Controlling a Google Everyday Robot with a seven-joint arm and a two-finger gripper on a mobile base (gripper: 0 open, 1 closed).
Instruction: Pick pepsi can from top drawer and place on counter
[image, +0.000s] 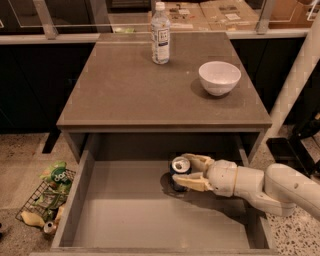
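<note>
The pepsi can (179, 169), dark blue with a silver top, stands upright on the floor of the open top drawer (125, 210), towards its back and right of the middle. My gripper (180, 170) reaches in from the right at can height. Its two pale fingers (192, 183) sit on either side of the can and are still closing towards its sides. The can still rests on the drawer floor. The grey-brown counter (140, 85) lies above the drawer.
A clear water bottle (160, 35) stands at the back of the counter and a white bowl (219, 77) at its right. On the floor to the left, a wire basket holds green snack bags (47, 195). A white post (295, 85) rises at the right.
</note>
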